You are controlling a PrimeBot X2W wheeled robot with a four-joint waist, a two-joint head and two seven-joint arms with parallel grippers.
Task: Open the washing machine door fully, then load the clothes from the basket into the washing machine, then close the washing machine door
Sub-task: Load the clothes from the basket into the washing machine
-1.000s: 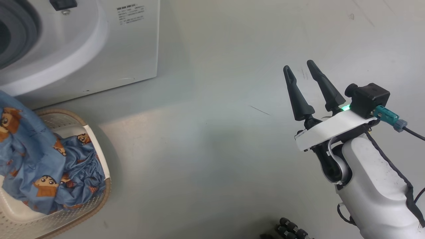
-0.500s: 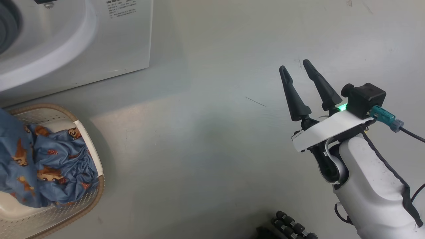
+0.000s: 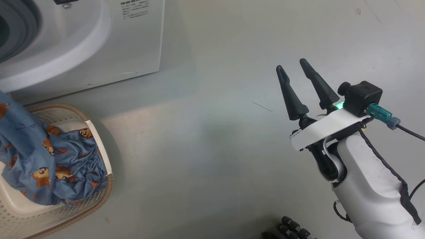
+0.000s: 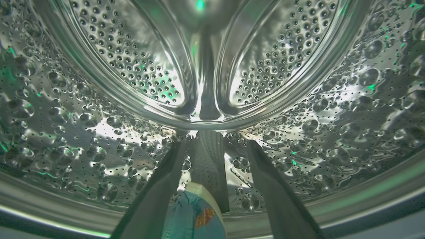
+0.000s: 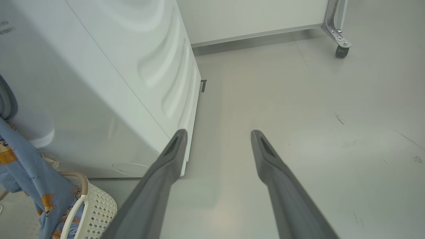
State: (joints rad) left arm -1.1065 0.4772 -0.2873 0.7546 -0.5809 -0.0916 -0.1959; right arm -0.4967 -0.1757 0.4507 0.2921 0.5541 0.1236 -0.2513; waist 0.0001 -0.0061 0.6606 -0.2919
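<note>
The washing machine [image 3: 132,43] stands at the upper left, its white side also in the right wrist view [image 5: 99,83]; its door is out of view. My left gripper [image 4: 215,144] is inside the perforated steel drum [image 4: 132,66], fingers apart, with a fold of light blue clothes [image 4: 196,215] lying loose between their bases. More blue clothes [image 3: 59,162] fill the basket [image 3: 99,139], and one length runs up from it off the left edge [image 5: 30,172]. My right gripper [image 3: 291,64] hangs open over the floor to the right, holding nothing.
Grey floor stretches between the washing machine and my right arm. A metal frame leg on a caster [image 5: 341,51] stands by a white panel at the back. A black ribbed part [image 3: 292,229] shows at the head view's bottom edge.
The head camera has shifted a little, down and back. The blue cloth length over the basket hangs in a slightly different place. My left gripper has gone from shut to open. The right arm has moved slightly.
</note>
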